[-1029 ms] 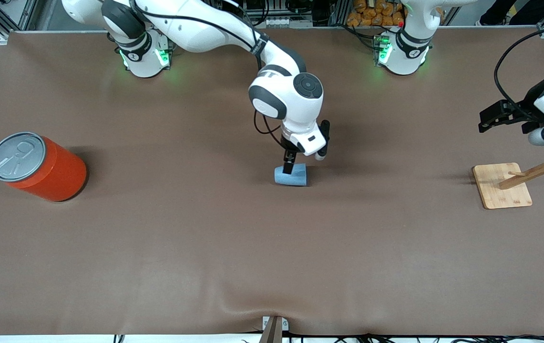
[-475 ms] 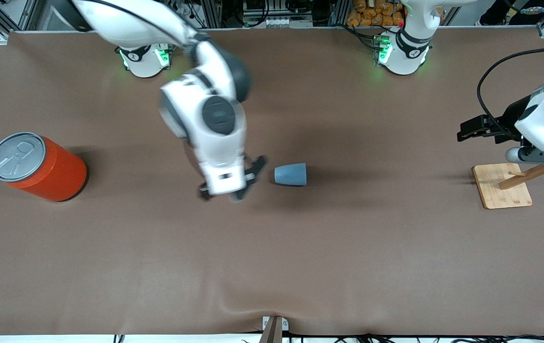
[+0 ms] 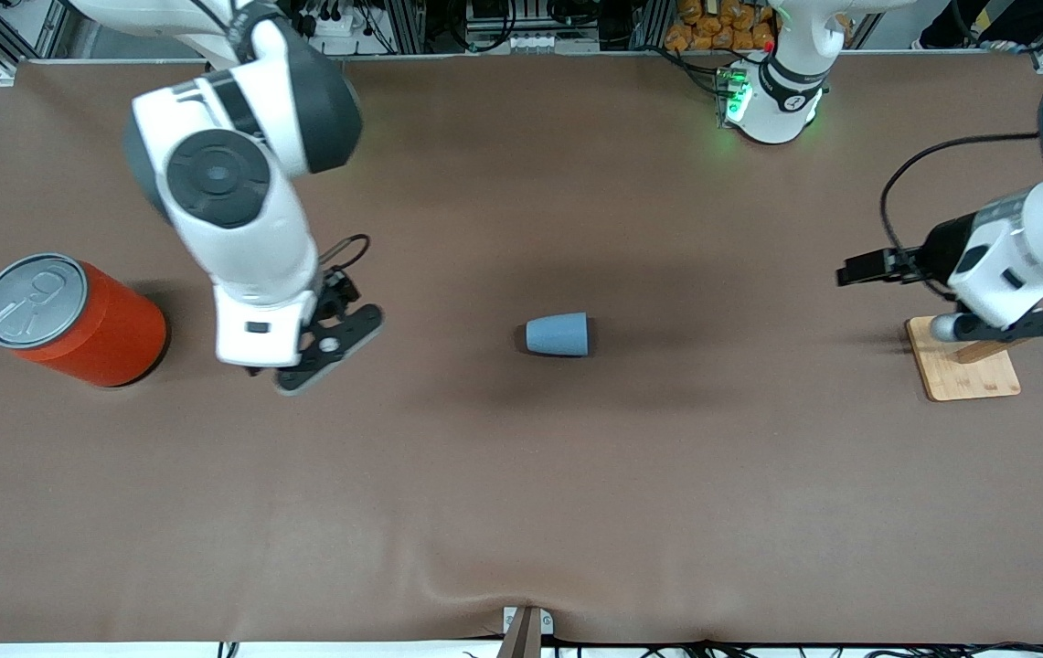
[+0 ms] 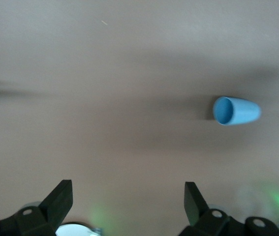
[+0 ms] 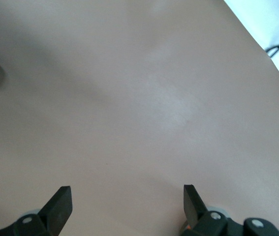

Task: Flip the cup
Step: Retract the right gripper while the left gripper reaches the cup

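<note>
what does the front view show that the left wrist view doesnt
Only the front view shows the orange can, the wooden stand, the right gripper over bare table between can and cup, and both arm bases. Only the left wrist view shows the cup's darker blue inside, its mouth facing that camera, up and to the right of the open left gripper. Both show the cup lying on its side on the brown table.
</note>
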{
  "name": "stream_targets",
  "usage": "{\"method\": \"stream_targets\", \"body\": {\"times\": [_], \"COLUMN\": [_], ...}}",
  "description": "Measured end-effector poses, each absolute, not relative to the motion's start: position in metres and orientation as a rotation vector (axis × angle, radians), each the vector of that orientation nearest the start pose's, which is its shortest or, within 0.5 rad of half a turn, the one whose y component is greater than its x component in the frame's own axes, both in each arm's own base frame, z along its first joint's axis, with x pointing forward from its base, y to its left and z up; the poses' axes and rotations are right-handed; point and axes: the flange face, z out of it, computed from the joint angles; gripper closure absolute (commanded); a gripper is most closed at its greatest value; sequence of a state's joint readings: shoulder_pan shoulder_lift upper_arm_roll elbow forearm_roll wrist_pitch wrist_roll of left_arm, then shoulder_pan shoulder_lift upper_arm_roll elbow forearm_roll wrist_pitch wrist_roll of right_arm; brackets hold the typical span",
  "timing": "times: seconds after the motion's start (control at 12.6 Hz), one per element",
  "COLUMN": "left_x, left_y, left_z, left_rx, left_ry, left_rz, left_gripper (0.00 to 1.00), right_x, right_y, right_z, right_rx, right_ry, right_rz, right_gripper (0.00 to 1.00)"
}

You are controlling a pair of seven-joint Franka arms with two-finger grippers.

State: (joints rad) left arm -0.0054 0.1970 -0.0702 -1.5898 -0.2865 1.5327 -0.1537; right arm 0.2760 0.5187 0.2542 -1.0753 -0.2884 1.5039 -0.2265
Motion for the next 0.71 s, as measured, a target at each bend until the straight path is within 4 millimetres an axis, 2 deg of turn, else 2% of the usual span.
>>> {"method": "stream_targets", "body": {"times": [0.08, 0.16, 0.24, 0.4, 0.47, 0.55, 0.71], "left_x": [0.595, 0.6, 0.602, 0.594, 0.584, 0.569, 0.542], "left_y": [-0.079, -0.09, -0.109, -0.158, -0.186, -0.215, -0.255], "left_z": [0.484, 0.461, 0.438, 0.392, 0.371, 0.349, 0.314], "left_rx": [-3.402, -3.428, -3.44, -3.455, -3.453, -3.435, -3.438], "left_ry": [-0.194, -0.203, -0.191, -0.14, -0.103, -0.056, -0.043], "left_rz": [0.552, 0.596, 0.624, 0.69, 0.735, 0.776, 0.826], "left_gripper": [0.0, 0.0, 0.0, 0.0, 0.0, 0.0, 0.0], "right_x": [0.638, 0.646, 0.656, 0.665, 0.66, 0.651, 0.628], "right_y": [0.267, 0.246, 0.213, 0.141, 0.121, 0.117, 0.141], "right_z": [0.535, 0.536, 0.541, 0.568, 0.587, 0.606, 0.625], "right_rx": [-3.118, -3.14, -3.148, -3.123, -3.13, -3.158, -3.213], "right_ry": [-1.125, -1.055, -0.973, -0.815, -0.736, -0.591, -0.226], "right_rz": [0.088, 0.088, 0.088, 0.045, 0.011, -0.015, -0.016], "right_gripper": [0.0, 0.0, 0.0, 0.0, 0.0, 0.0, 0.0]}}
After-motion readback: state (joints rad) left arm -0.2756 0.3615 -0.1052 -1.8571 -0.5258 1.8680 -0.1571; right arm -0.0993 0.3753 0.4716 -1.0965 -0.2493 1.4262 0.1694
